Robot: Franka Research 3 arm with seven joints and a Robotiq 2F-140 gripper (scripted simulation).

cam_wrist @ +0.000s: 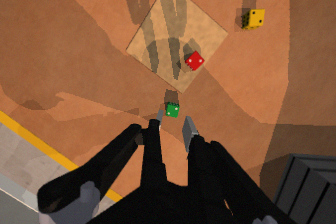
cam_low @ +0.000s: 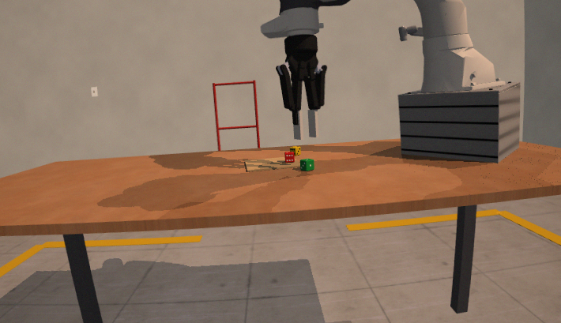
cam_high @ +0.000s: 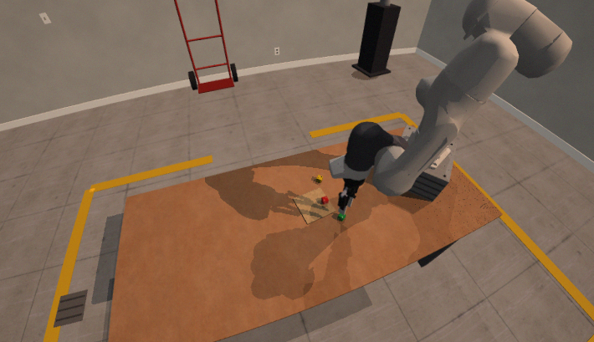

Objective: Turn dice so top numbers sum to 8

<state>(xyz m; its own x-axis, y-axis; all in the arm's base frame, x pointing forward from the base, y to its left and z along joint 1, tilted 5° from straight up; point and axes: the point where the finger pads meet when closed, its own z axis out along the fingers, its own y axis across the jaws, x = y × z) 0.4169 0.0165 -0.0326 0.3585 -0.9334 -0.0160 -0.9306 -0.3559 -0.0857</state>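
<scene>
The gripper (cam_high: 343,211) (cam_low: 305,137) (cam_wrist: 174,123) is partly open, a narrow gap between its fingers and nothing in it. It hangs above the table, near the green die. The green die (cam_high: 340,216) (cam_low: 306,164) (cam_wrist: 172,109) lies on the table just off the mat's near corner; its top shows two pips in the wrist view. The red die (cam_high: 324,199) (cam_low: 289,157) (cam_wrist: 194,61) lies on the mat (cam_high: 309,216) (cam_low: 257,166) (cam_wrist: 209,34) near one edge, two pips up. The yellow die (cam_high: 319,178) (cam_low: 295,151) (cam_wrist: 256,19) lies off the mat, apparently two pips up.
The wooden table (cam_high: 183,255) (cam_low: 352,195) carries the dice and mat. The robot's grey ribbed base (cam_high: 431,182) (cam_low: 449,127) (cam_wrist: 309,190) stands at the right. A red hand truck (cam_high: 216,85) (cam_low: 236,127) stands beyond the table. Arm shadows cross the table and mat.
</scene>
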